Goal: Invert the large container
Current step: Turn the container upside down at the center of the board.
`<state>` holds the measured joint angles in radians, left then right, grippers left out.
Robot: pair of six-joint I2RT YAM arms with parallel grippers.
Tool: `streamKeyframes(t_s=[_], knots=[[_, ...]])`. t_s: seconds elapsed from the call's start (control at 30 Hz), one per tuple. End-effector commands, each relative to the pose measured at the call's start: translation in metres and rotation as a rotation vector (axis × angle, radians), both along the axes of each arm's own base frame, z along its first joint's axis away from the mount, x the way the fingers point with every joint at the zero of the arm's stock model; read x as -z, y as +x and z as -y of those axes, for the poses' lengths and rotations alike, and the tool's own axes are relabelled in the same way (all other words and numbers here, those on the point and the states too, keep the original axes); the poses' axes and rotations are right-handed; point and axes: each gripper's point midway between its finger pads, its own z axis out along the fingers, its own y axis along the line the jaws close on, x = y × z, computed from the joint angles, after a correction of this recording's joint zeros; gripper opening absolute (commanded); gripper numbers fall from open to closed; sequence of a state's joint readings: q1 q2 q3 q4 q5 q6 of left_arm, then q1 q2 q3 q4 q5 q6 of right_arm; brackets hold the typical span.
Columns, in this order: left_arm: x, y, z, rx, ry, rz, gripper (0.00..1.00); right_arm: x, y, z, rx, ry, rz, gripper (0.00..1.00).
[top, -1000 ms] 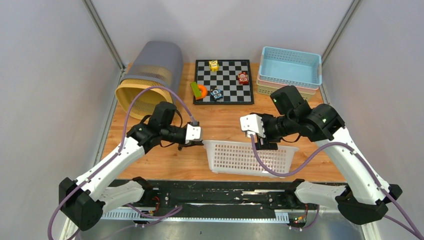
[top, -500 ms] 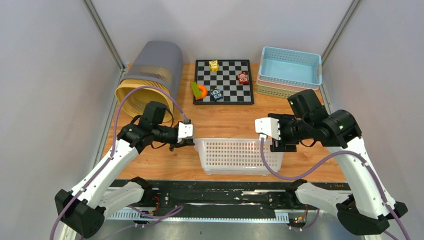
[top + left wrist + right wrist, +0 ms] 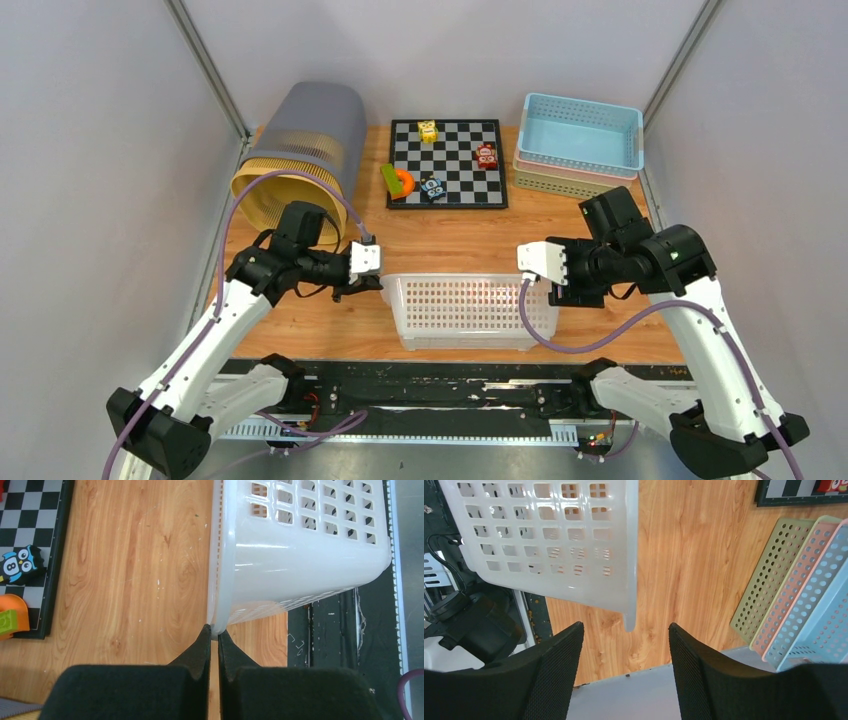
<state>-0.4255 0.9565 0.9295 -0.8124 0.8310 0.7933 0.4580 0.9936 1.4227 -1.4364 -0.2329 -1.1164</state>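
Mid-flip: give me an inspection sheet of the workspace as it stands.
Surface: wooden table, no spills seen.
Job's things: white basket at the near edge, a perforated wall facing the top camera.
Clutter: chessboard with small toys, grey-and-yellow bin on its side, stacked trays; all at the far edge, apart from the basket.
Hands: left hand shut on the basket's rim; right hand open, fingers straddling a rim corner.
Cables: purple cables loop off both arms.
Surroundings: grey walls; nothing else seen.
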Motion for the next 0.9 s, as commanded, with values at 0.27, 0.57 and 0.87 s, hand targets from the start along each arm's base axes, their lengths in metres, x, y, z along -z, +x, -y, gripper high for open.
streamKeyframes(t_s=[0.27,0.57,0.87], knots=[[-0.007,-0.001,0.001,-0.055,-0.062,-0.102,0.00,0.006,-0.002,-0.018,-0.035,0.133,-0.123,0.39],[-0.006,0.005,0.002,-0.072,-0.097,-0.180,0.00,-0.004,0.009,-0.033,-0.030,0.268,-0.166,0.10],[-0.007,0.010,0.007,-0.084,-0.123,-0.291,0.00,-0.014,0.018,-0.049,0.016,0.400,-0.337,0.03]])
